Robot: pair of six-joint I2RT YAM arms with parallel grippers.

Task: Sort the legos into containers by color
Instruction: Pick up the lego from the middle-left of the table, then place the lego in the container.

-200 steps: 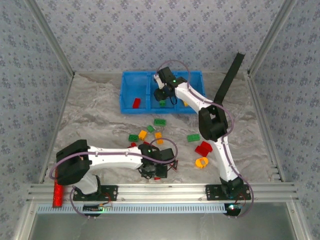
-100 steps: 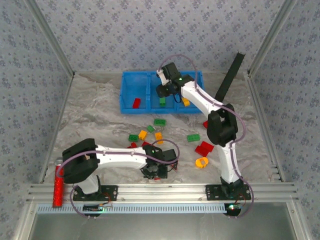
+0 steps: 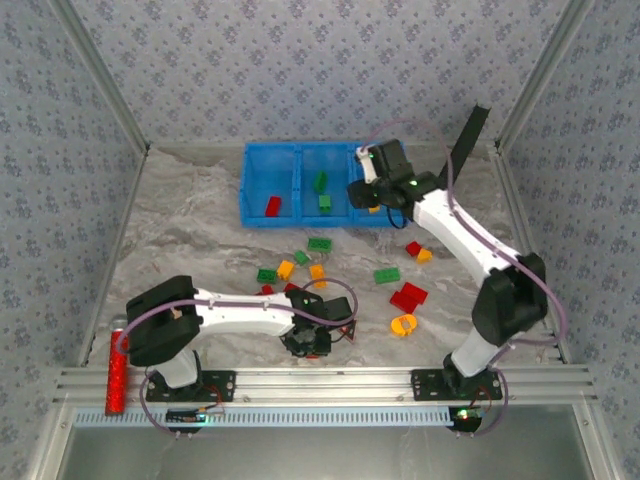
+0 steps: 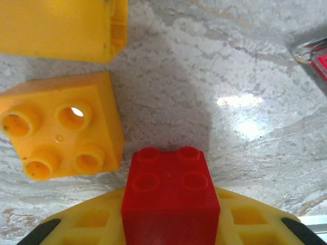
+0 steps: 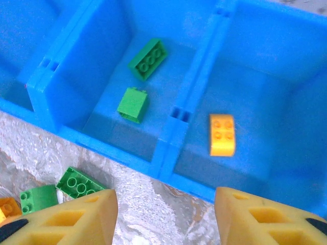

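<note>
Lego (image 4: 61, 127), orange, just nxt to gripped red lego (image 4: 170, 194).

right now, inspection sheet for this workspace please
surface: grey-white marbled tabletop
job's things: bright blue three-compartment plastic tray holds a red brick left, two green bricks middle, a yellow-orange brick right; more red, green and yellow loose bricks plus a yellow ring on the tabletop
clutter: red cylinder by the near left rail
grippers: left gripper shut on a small red square brick; right gripper open, empty, above the tray
cables: lilac cables looped along both arms
surroundings: patterned walls, aluminium frame, black bar leaning back right
</note>
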